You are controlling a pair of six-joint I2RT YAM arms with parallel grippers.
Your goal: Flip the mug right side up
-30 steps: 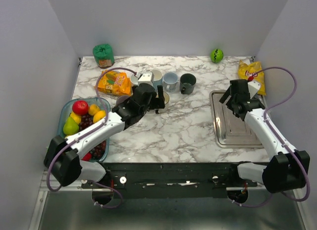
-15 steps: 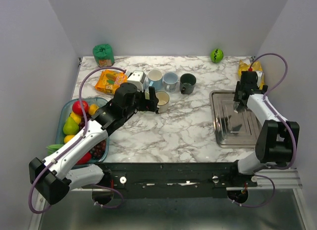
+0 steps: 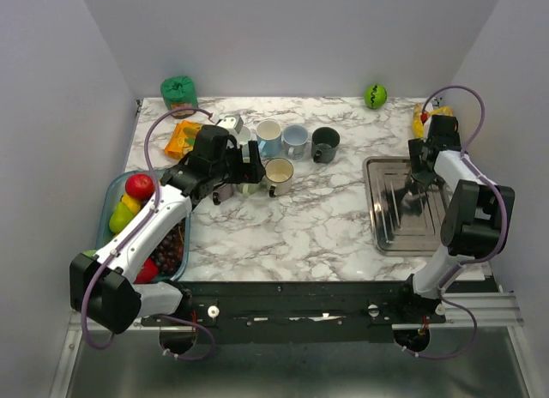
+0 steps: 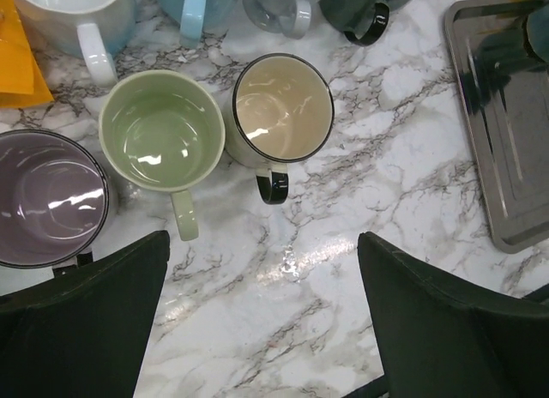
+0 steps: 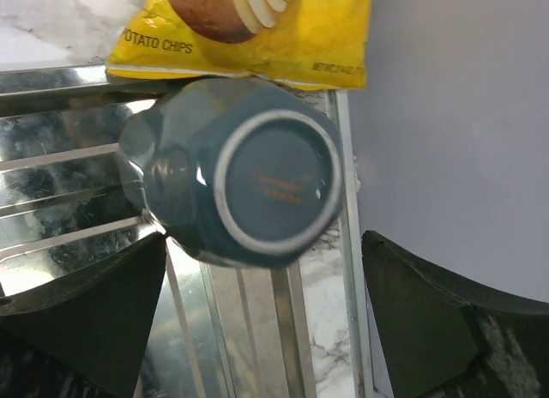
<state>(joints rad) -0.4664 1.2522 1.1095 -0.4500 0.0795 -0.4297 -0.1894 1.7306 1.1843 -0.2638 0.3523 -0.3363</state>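
Note:
A dark blue mug (image 5: 257,188) stands upside down at the tray's (image 5: 77,218) far right corner, its white-ringed base facing the right wrist camera. My right gripper (image 5: 266,321) is open just above it and slightly nearer, with its fingers (image 5: 86,321) wide apart and touching nothing. In the top view my right gripper (image 3: 420,171) covers that mug. My left gripper (image 4: 266,329) is open and empty over bare marble, just in front of an upright green mug (image 4: 161,130) and a cream mug (image 4: 283,109).
More upright mugs stand nearby: purple (image 4: 47,196), white (image 3: 268,134), light blue (image 3: 295,139) and dark (image 3: 325,141). A yellow chips bag (image 5: 249,29) lies against the tray's far edge. A fruit container (image 3: 116,192) sits at the left and a green ball (image 3: 375,95) at the back.
My right gripper has settled lower over the tray's far right corner, above the upside-down mug. My left gripper has drawn back to the left, away from the cream mug.

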